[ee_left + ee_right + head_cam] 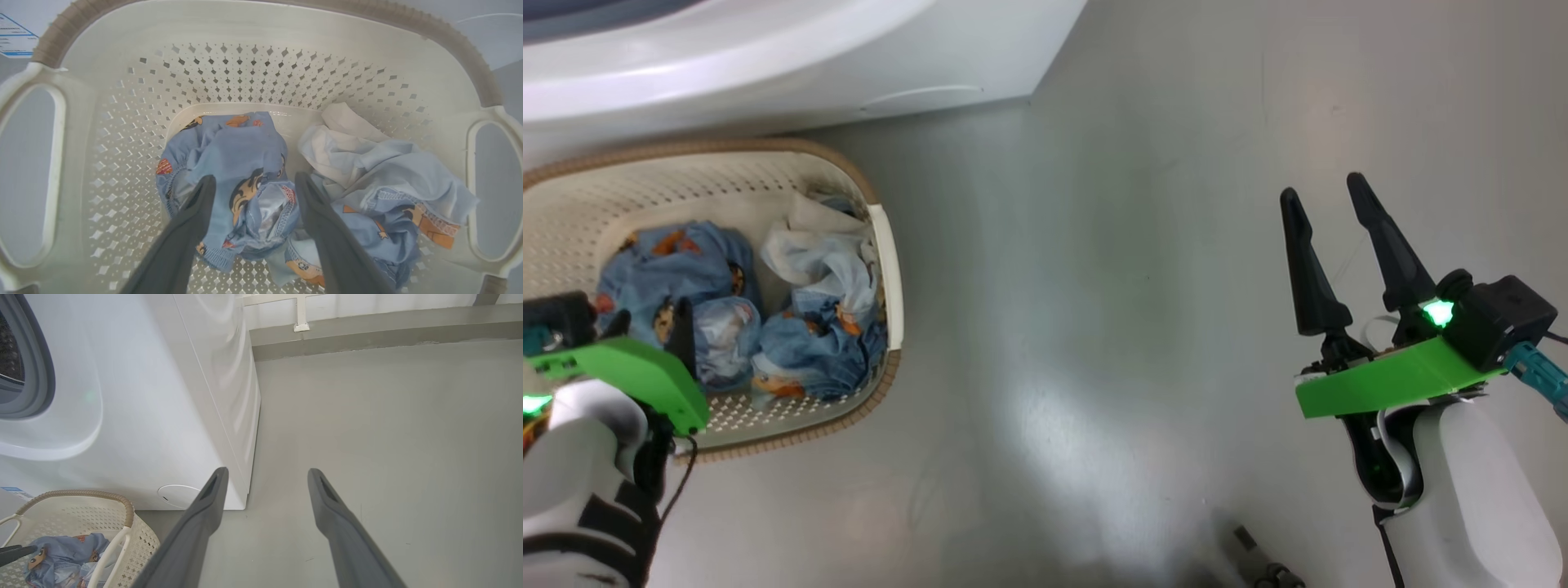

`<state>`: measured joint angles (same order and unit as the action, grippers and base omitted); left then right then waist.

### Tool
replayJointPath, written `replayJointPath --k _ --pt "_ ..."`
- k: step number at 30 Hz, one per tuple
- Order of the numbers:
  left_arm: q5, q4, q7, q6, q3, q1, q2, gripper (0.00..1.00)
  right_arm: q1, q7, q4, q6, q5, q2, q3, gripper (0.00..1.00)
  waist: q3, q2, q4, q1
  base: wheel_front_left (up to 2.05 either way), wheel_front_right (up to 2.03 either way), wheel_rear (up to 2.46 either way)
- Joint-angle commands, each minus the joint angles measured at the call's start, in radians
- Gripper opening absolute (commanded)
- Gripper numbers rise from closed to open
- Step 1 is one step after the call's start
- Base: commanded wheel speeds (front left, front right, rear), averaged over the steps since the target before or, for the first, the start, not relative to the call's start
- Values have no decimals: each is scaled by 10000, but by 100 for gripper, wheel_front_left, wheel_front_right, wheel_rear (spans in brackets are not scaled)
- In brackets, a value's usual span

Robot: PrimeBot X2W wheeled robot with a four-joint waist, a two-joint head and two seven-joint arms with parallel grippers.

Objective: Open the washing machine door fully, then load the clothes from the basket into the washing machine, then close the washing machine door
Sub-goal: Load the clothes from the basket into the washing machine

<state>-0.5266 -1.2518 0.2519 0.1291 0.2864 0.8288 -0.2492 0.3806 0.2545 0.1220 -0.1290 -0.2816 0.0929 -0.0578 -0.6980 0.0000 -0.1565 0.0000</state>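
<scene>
Clothes (241, 155) bulge between spread left claw (254, 179), hiding basket (122, 143) floor.

So the left gripper (254, 179), two long dark fingers, is angled down at the lower left of the head view, fingers spread wide apart. Its bright green plastic wrist bracket (645, 371) sits on a white forearm with black bands (572, 490). The right gripper (1322, 188) hangs well off to the other side, fingers parted too and pointing up that view, above its own green bracket (1388, 380) and smooth white forearm (1478, 490). A small green light (1437, 313) glows at that wrist.
</scene>
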Motion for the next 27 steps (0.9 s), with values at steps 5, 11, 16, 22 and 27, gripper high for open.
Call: replayJointPath --k 5,11,16,22,27 --pt "-106 -233 -271 -103 -192 398 -629 100 97 72 -299 -17 128 -95 -404 100 -628 0 -175 0 0 0 0" --pt "-208 -335 -595 -490 -244 668 -753 100 268 72 -363 -17 161 -143 -595 100 -1008 0 -206 0 0 0 0" --pt "-253 -367 -825 -577 -200 896 -812 100 360 72 -411 -17 164 -198 -685 100 -1228 0 -214 0 0 0 0" --pt "-124 -380 -1022 -593 29 964 -874 100 357 72 -424 -17 153 -237 -822 100 -1312 0 -247 0 0 0 0" --pt "-49 -385 -1140 -640 184 1002 -904 38 347 72 -443 -17 154 -253 -846 100 -1322 0 -249 0 0 0 0"
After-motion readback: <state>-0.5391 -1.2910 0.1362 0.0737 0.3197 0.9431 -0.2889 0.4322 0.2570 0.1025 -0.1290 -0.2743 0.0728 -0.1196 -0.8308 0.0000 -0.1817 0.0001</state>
